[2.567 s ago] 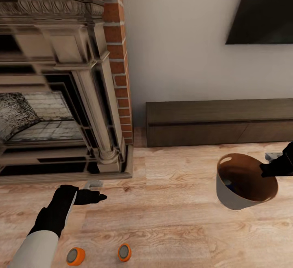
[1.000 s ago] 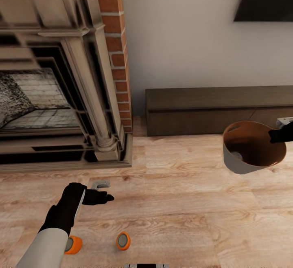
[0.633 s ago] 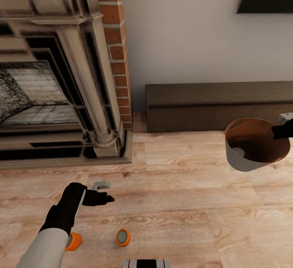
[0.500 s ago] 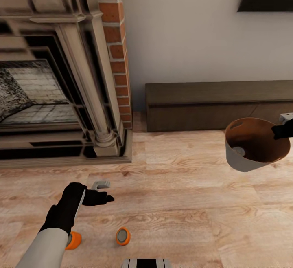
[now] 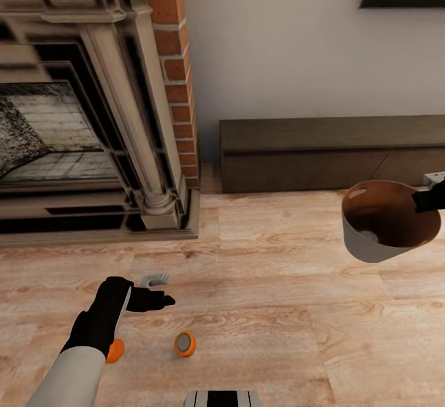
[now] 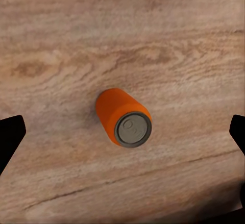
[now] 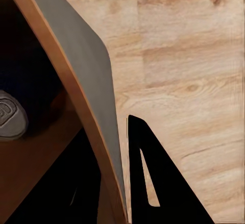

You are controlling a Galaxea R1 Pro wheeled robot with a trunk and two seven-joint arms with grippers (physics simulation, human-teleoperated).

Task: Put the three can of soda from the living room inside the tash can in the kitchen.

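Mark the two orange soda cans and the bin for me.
Orange soda can under the left arm (image 6: 124, 117), left wrist view, orange side.
Second orange soda can (image 5: 185, 343), head view, grey top.
Light grey round bin (image 5: 371, 250), head view, outer wall.

Camera tilted down; bin (image 5: 371, 246) lifted higher in right tool (image 5: 426, 200).

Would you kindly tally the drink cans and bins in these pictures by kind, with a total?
Orange cans standing on the floor: 2 (one, one partly behind the left arm)
Can inside the bin, grey top showing: 1
Bin, held at its rim by the right pincer: 1
Total: 4
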